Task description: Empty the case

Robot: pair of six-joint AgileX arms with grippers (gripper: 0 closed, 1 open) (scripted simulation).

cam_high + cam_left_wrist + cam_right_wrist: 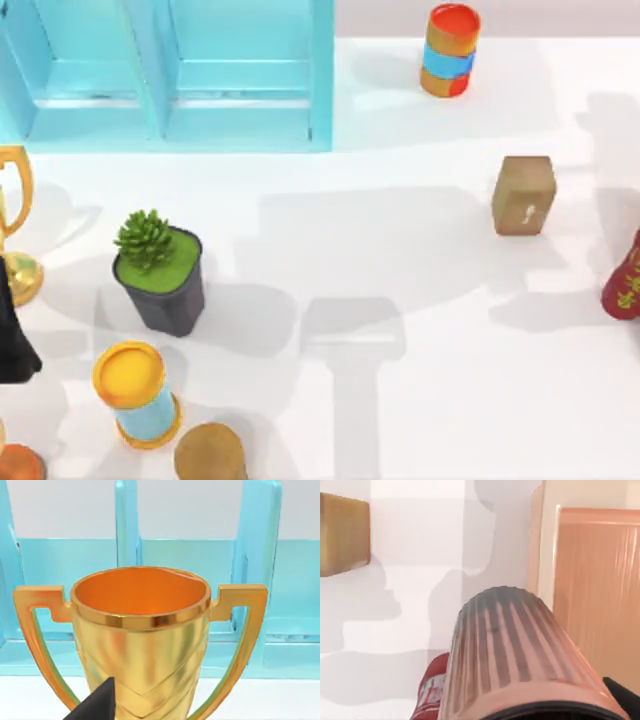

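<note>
The light-blue case [160, 70] stands at the table's back left, and the compartments in view hold nothing. A gold trophy [14, 225] stands in front of it at the left edge, filling the left wrist view [142, 645] with the case [200, 565] behind it. My left gripper [97, 707] shows as a dark tip low against the trophy's cup, its arm [10, 335] at the table's left edge. At the right edge lies a red can [622, 278]. My right gripper [625, 697] is right beside a ribbed copper-pink cup.
A potted plant [160, 272], a yellow-lidded can [135, 393], a brown round thing [210, 455] and an orange thing [20, 465] crowd the front left. A brown box [523, 195] sits right of centre. A striped can [450, 50] stands at the back.
</note>
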